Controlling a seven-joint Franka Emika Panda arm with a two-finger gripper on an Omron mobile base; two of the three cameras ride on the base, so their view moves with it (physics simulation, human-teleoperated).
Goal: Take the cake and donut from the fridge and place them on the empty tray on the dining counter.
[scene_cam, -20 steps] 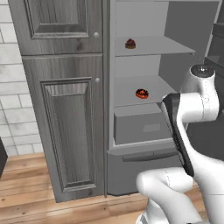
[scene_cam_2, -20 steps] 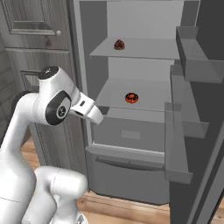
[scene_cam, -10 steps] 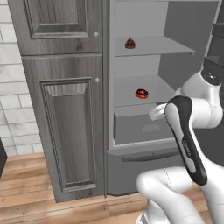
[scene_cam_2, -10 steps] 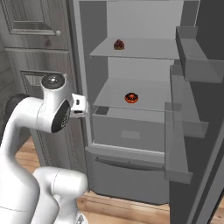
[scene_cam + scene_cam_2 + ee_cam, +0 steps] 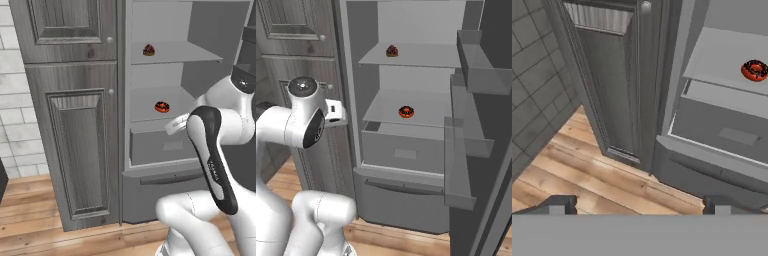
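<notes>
The fridge (image 5: 421, 125) stood open, its door swung out to the right, beside the grey wood-panelled cabinet (image 5: 70, 125) on its left. Neither pastry had been taken. The cake (image 5: 392, 50) sat on the upper shelf, and the donut (image 5: 406, 111) lay on the shelf below it, just above the drawer (image 5: 406, 152). In the hand view the donut (image 5: 755, 70) showed at the far right on its shelf, well apart from the gripper (image 5: 639, 204), whose jaws stood wide apart with nothing between them, aimed down toward the wooden floor (image 5: 587, 175) and the cabinet's foot. As I judged it, only the door-opening was done: both pickups, the trip to the dining counter and the placing on the tray all remained.
</notes>
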